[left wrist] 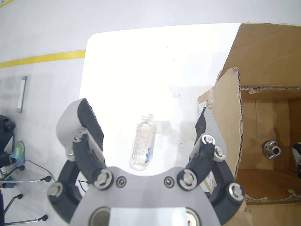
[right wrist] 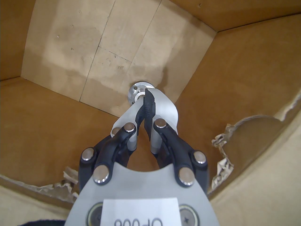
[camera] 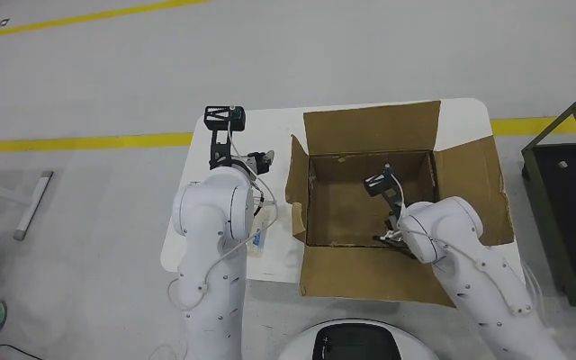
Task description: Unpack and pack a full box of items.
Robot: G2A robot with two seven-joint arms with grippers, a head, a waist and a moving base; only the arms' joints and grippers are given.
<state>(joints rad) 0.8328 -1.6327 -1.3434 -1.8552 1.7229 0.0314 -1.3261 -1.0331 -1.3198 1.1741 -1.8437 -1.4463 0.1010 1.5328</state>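
Surface: a white table with rounded corners point(left wrist: 152, 55), standing on a grey floor marked with yellow lines.
Box: an open brown cardboard box point(left wrist: 261, 48) sits on the right part of the surface. Its four flaps are folded outward, and the edges of some are torn and ragged.
Bottle: a clear plastic bottle with a bit of blue on its label point(left wrist: 142, 145) lies on its side on the bare surface. It is just to the left of the box and apart from it.
Metal part: a small silver metal flange with a round hub point(right wrist: 136, 90) stands on the box floor, close to where the floor meets a side wall. The hub's bore faces upward.
Left gripper: the left gripper point(left wrist: 143, 105) hangs above the surface, over the lying bottle. Its fingers point(left wrist: 90, 121) are released and spread wide, with nothing between them and clear of the bottle.
Right gripper: the right gripper point(right wrist: 144, 95) is down inside the box. Its fingers point(right wrist: 148, 109) are clenched, black pad against black pad, with the tips right at the silver flange. The left wrist view shows the flange standing free on the floor with the gripper just beside it. Whether the tips touch the flange cannot be told.
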